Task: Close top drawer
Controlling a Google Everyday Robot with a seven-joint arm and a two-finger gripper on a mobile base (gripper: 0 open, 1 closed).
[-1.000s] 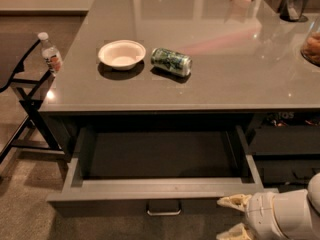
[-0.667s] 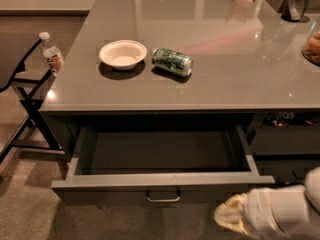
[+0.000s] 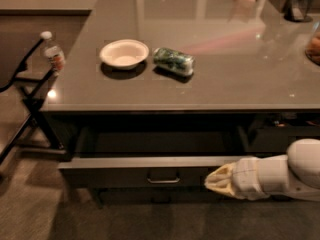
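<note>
The top drawer point(image 3: 125, 171) is a wide, shallow dark-grey drawer under the grey counter point(image 3: 235, 69). It stands partly open, its front pulled out a little from the cabinet. A small silver bar handle point(image 3: 163, 178) sits at the middle of its front. My gripper point(image 3: 214, 181) comes in from the lower right on a white arm. Its cream tips are against the drawer front, just right of the handle.
A white bowl point(image 3: 124, 53) and a green can on its side point(image 3: 173, 61) lie on the counter. A water bottle point(image 3: 54, 53) stands on a black folding stand point(image 3: 27, 91) at the left. Other dark drawers point(image 3: 282, 134) are at the right.
The drawer has slid inward and shows less of its inside. My gripper has moved forward against the drawer front. The view has not changed.
</note>
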